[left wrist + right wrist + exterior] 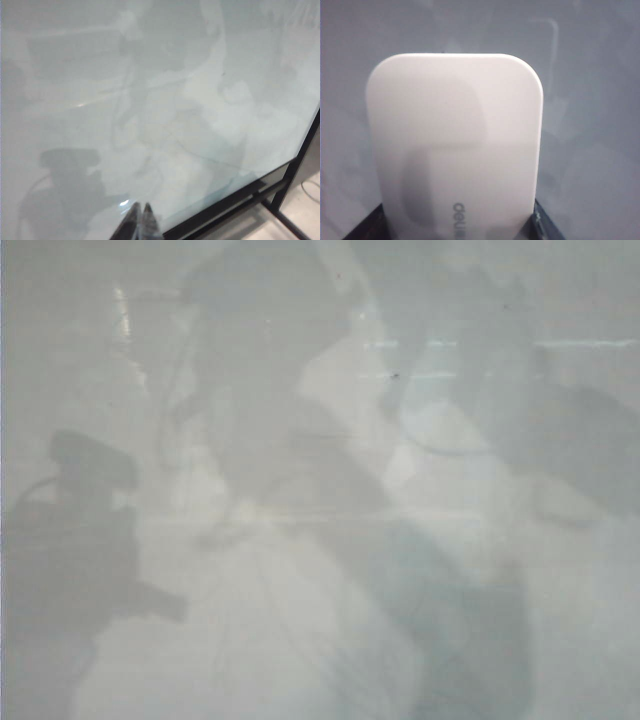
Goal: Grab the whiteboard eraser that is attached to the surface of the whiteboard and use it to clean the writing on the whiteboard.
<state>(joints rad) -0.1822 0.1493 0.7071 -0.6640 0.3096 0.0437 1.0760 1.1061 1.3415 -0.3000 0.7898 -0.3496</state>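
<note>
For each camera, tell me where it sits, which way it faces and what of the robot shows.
Exterior view: off the arms, facing the glossy whiteboard; only reflections, no arm itself.
Left wrist view: on the left arm, looking ahead at the board and its dark frame edge; left gripper tips pressed together.
Right wrist view: on the right arm; right gripper clamps the whiteboard eraser.
Shared: the whiteboard.

— What do you look like from your own cameras?

— Little shows. My left gripper (140,222) appears as two slim dark fingertips, glossy, tapering to narrow points, with a pale glint on the edges.

— And the other side?

— My right gripper (460,225) shows only two black finger (547,227) pieces, matte, angular, with a small bright speck on one.

— Cables, screws?

— I cannot tell.
</note>
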